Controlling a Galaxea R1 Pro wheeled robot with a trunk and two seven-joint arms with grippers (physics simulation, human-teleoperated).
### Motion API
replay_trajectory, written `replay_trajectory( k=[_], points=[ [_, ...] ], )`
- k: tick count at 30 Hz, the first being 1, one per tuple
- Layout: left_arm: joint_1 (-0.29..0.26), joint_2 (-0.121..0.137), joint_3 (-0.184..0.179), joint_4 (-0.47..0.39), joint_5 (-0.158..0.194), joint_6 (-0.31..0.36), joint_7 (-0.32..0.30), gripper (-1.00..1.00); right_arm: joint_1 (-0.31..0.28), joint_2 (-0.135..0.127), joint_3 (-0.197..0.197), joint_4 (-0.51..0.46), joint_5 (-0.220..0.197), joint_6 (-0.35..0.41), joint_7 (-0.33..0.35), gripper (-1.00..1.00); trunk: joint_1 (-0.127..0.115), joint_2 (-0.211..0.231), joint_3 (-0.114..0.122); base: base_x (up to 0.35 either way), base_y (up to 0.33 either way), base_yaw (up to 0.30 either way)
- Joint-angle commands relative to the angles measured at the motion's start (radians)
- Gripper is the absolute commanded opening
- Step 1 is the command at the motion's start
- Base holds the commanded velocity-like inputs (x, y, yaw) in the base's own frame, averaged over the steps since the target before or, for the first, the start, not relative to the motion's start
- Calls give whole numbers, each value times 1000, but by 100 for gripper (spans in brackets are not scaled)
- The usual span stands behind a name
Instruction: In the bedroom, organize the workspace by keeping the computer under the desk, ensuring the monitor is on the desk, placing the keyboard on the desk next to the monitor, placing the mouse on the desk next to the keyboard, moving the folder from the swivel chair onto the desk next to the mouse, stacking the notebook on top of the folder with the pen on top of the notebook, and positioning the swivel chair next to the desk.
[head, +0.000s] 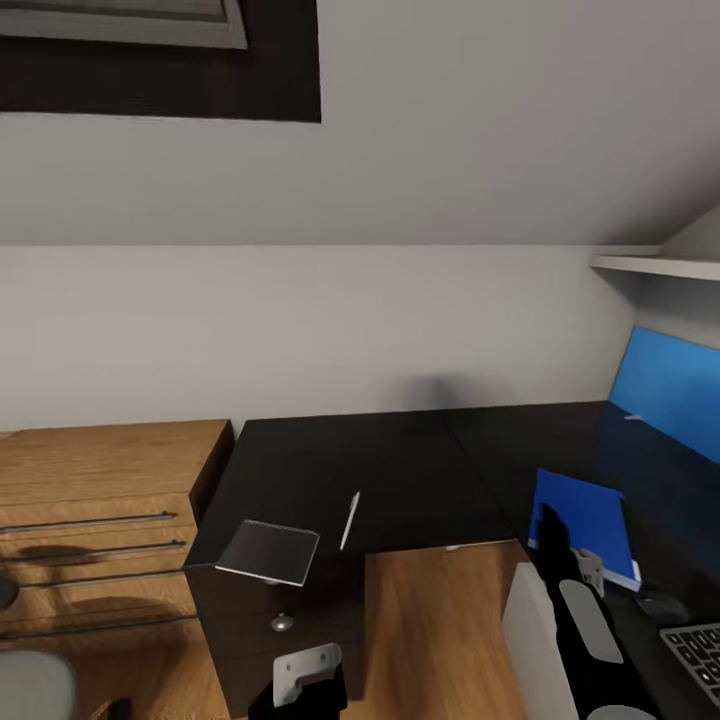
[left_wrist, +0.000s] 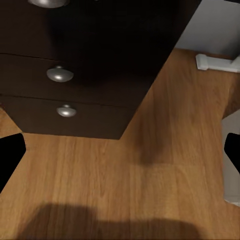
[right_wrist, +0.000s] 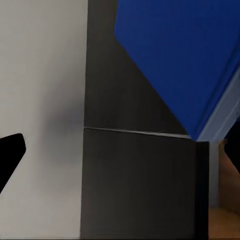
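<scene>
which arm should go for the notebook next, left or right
Left, probably. The notebook lies on the desk corner above the left gripper; the right gripper is over by the folder.

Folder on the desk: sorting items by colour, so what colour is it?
Bright blue folder, clearest in the head view.

A glossy black L-shaped worktop (head: 400, 470) is seen against the far wall. At its near left corner a dark grey notebook (head: 268, 551) lies flat, slightly overhanging the edge, with a white pen (head: 349, 521) just to its right, apart. On the right wing a blue folder (head: 583, 522) is tilted up; a keyboard (head: 697, 652) is seen nearer.
</scene>
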Motion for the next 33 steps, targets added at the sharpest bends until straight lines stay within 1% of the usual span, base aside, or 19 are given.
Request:
replay_trajectory(
  k=[1, 23, 33],
  points=[
    [-1, 0, -1, -2, 4, 5, 6, 100, 0, 1, 0, -2, -11, -3, -3, 100, 0, -1, 0, 0, 0, 188],
    [-1, 0, -1, -2, 4, 4, 6, 100, 0, 5, 0, -1, -11, -3, -3, 100, 0, -1, 25, 0, 0, 191],
    [-1, 0, -1, -2, 3, 4, 6, 100, 0, 15, 0, -1, -11, -3, -3, 100, 0, -1, 36, 0, 0, 193]
  ],
)
